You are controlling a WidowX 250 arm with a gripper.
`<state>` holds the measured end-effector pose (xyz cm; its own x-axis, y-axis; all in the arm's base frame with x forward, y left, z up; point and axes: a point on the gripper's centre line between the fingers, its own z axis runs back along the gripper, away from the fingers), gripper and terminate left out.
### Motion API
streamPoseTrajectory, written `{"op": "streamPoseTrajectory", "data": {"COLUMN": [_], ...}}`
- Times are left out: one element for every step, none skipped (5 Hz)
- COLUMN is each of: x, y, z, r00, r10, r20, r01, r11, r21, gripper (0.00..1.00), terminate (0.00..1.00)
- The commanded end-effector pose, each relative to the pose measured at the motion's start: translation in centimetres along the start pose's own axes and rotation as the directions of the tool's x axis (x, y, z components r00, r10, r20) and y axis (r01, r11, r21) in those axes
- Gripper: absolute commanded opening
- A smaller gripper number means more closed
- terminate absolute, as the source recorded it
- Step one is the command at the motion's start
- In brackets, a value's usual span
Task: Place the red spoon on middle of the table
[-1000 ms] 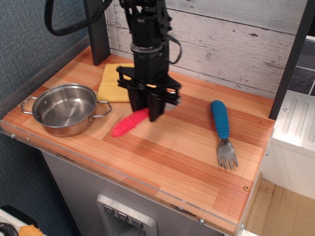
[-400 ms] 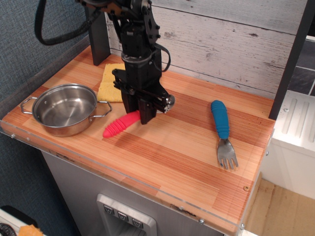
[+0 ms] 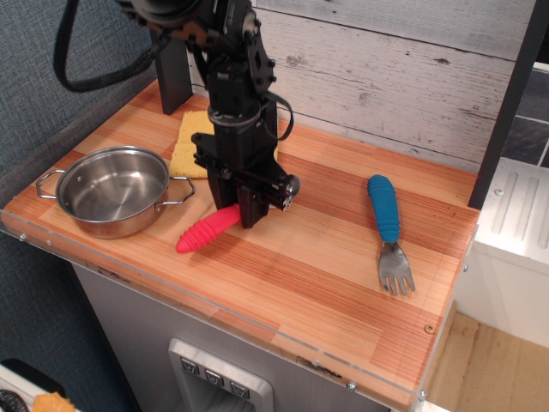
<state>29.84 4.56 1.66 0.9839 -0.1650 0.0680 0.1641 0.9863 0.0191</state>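
Red spoon [image 3: 208, 231]: lies low on the desk [image 3: 326, 283], left of centre, just beside the pot; handle points front-left, metal bowl hidden behind the tool.
Tool [image 3: 240, 210]: clenched on the red spoon at its upper end, fingers pointing down; grip near the neck probably keeps the handle level for set-down.
Pot [image 3: 111, 189]: steel, empty.
Yellow cloth [image 3: 189, 146]: flat behind the pot.
Blue fork [image 3: 388, 225]: well apart, right.
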Motion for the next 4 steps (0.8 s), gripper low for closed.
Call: {"op": "streamPoseTrajectory", "data": {"x": [-0.3,-0.4,-0.4,-0.4], "y": [-0.9,-0.6,-0.7,-0.7], "z": [0.7,1.1,1.5,2.3], "r00": [0.999,0.998,0.999,0.999], "r10": [0.008,0.010,0.006,0.014], "r20": [0.041,0.054,0.035,0.043], "r01": [-0.010,-0.014,-0.009,-0.018], "r11": [0.999,0.997,0.996,0.997], "r21": [0.053,0.071,0.085,0.074], "gripper": [0.00,1.00,1.00,1.00], "terminate": [0.00,0.00,0.00,0.00]}}
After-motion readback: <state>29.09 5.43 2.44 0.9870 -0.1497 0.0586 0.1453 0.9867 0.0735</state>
